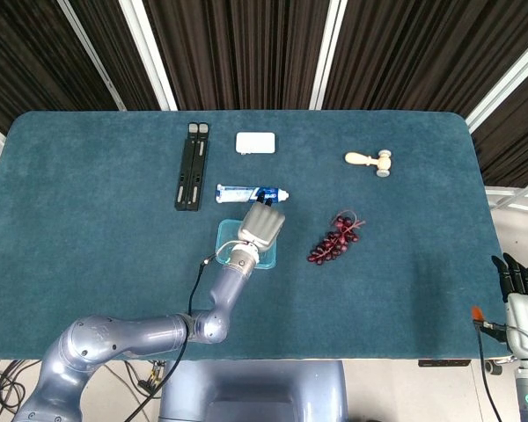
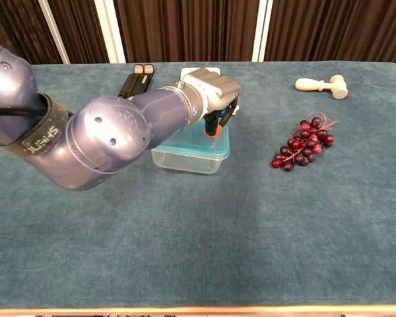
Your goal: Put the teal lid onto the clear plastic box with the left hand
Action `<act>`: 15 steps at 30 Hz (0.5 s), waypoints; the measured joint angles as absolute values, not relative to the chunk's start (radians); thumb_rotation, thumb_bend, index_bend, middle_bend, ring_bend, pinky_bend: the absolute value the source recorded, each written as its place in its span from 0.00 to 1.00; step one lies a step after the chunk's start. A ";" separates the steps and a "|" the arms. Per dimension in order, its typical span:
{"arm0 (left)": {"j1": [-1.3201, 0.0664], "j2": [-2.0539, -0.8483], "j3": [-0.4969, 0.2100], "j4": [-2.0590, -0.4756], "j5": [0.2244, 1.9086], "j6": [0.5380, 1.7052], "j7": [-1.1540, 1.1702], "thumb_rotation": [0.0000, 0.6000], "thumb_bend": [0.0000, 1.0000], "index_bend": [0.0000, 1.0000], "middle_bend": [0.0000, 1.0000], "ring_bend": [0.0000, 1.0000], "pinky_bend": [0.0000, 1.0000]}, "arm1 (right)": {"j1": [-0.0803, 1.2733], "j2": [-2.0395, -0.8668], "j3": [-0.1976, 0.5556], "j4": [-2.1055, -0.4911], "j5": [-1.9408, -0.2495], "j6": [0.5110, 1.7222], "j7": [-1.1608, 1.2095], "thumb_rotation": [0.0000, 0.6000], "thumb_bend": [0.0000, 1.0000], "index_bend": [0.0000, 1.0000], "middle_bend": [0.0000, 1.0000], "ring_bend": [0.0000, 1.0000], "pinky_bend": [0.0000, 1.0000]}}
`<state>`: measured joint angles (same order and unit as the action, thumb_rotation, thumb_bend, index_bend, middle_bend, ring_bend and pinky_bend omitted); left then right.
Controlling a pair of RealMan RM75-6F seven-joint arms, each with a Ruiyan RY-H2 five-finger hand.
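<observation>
The teal lid (image 2: 185,146) lies on top of the clear plastic box (image 2: 185,161) in the middle of the table. From above, the lid (image 1: 226,238) shows beside and under my left hand (image 1: 262,226). That hand (image 2: 211,89) hangs over the lid's far right part, fingers bent down with the tips on the lid near its far edge. The thumb is hidden. My right hand (image 1: 521,294) is off the table's lower right corner, fingers straight and holding nothing.
A bunch of dark red grapes (image 2: 303,142) lies right of the box. Behind it lie a toothpaste tube (image 1: 242,192), a black folding stand (image 1: 192,167), a white case (image 1: 255,142) and a small wooden mallet (image 1: 370,160).
</observation>
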<state>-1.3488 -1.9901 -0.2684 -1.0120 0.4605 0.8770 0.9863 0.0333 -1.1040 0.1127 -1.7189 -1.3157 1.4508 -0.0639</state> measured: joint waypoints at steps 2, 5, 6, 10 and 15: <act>-1.343 -1.988 -0.264 -1.021 0.471 0.886 0.989 1.00 0.52 0.68 0.55 0.20 0.11 | 0.033 -1.104 0.112 -1.719 -1.317 1.452 -0.065 1.00 0.36 0.05 0.00 0.00 0.00; -1.337 -1.981 -0.263 -1.037 0.481 0.897 0.990 1.00 0.52 0.68 0.55 0.20 0.11 | 0.033 -1.104 0.112 -1.719 -1.318 1.452 -0.065 1.00 0.36 0.05 0.00 0.00 0.00; -1.335 -1.978 -0.264 -1.044 0.484 0.902 0.990 1.00 0.52 0.68 0.55 0.20 0.11 | 0.033 -1.104 0.112 -1.719 -1.318 1.453 -0.065 1.00 0.36 0.05 0.00 0.00 0.00; -1.329 -1.959 -0.271 -1.085 0.509 0.927 0.984 1.00 0.52 0.68 0.55 0.20 0.11 | 0.032 -1.104 0.111 -1.719 -1.319 1.453 -0.066 1.00 0.36 0.05 0.00 0.00 0.00; -1.315 -1.921 -0.281 -1.169 0.551 0.973 0.971 1.00 0.52 0.68 0.55 0.20 0.11 | 0.033 -1.104 0.111 -1.720 -1.318 1.452 -0.068 1.00 0.36 0.05 0.00 0.00 0.00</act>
